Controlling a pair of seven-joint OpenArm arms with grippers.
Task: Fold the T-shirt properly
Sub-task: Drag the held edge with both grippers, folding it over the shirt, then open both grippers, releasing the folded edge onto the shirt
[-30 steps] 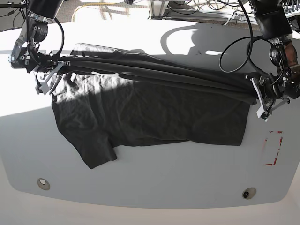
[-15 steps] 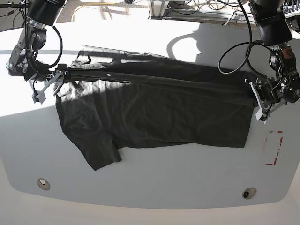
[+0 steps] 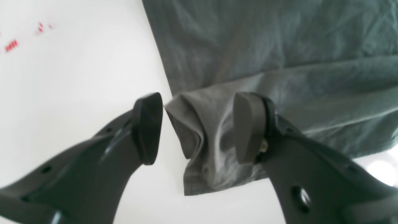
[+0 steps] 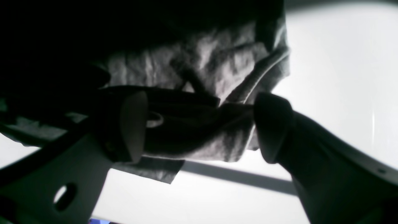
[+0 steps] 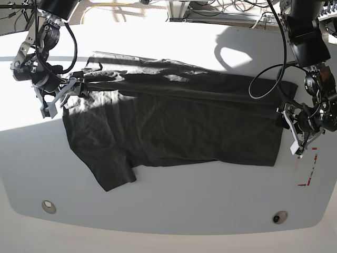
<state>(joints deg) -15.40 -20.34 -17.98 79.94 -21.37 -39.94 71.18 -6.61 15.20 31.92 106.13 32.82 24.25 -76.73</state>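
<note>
The dark charcoal T-shirt (image 5: 174, 126) lies spread across the white table (image 5: 174, 205), its far edge folded over and one sleeve pointing to the front left. My left gripper (image 5: 295, 134) is at the shirt's right end, open. In the left wrist view a bunched corner of the T-shirt (image 3: 279, 46) lies loose between the spread fingers of the left gripper (image 3: 197, 124). My right gripper (image 5: 60, 95) is at the shirt's far left corner, also open. In the right wrist view, folds of the T-shirt (image 4: 202, 62) hang between the wide-apart pads of the right gripper (image 4: 202, 127).
A red tape mark (image 5: 308, 166) sits on the table just front of the left gripper. Two round holes (image 5: 48, 206) (image 5: 279, 216) lie near the table's front edge. Cables (image 5: 221, 13) crowd the back edge.
Both grippers have opened and let go of the shirt's far edge. The stretched, bunched edge has dropped and spread onto the table. The left gripper has moved toward the front.
</note>
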